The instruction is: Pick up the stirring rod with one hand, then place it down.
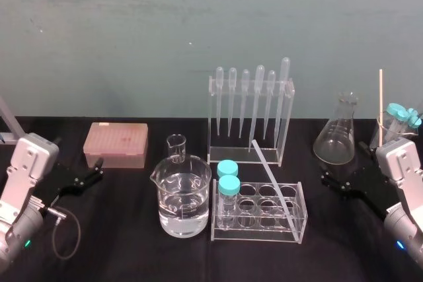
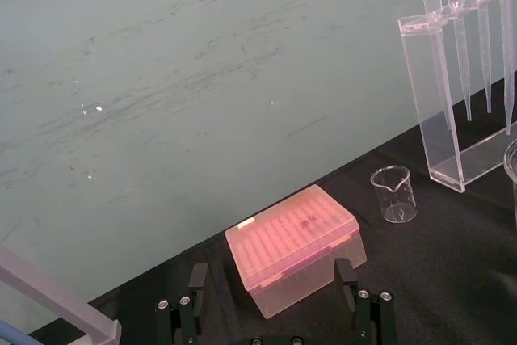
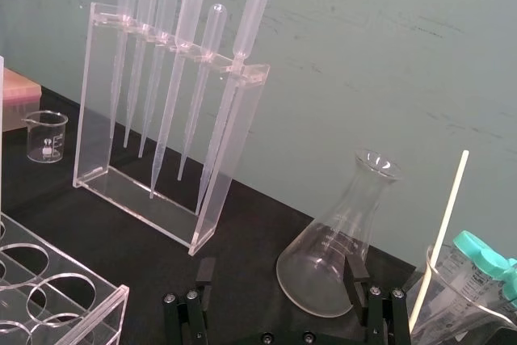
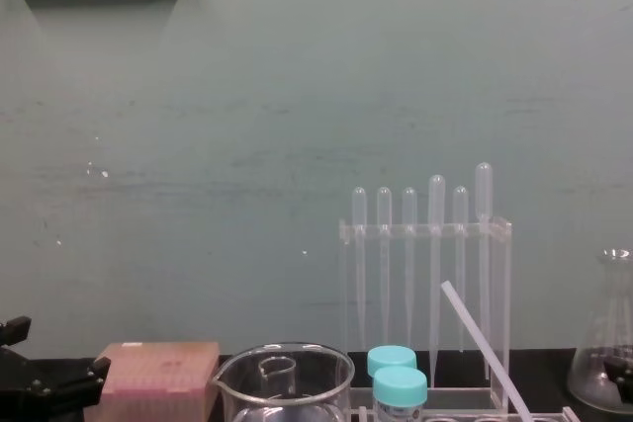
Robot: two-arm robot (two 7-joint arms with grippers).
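Observation:
The stirring rod (image 1: 273, 176) is a thin translucent-white rod. It lies slanted across the clear test-tube rack (image 1: 299, 228), its upper end toward the pipette rack (image 1: 250, 115). From the chest view the stirring rod (image 4: 483, 347) rises at a slant in front of the pipettes. My left gripper (image 1: 82, 163) rests open at the table's left, facing a pink tip box (image 2: 292, 246); its fingers (image 2: 187, 303) stand wide apart. On the right, my right gripper (image 1: 344, 166) is open low by the conical flask (image 3: 343, 236), holding nothing.
A large beaker of water (image 1: 184, 197) stands left of the test-tube rack, a small empty beaker (image 1: 176, 147) behind it. Two teal-capped tubes (image 1: 228, 179) sit in the rack. At far right a beaker (image 3: 464, 300) holds capped tubes and a thin cream stick (image 3: 443, 228).

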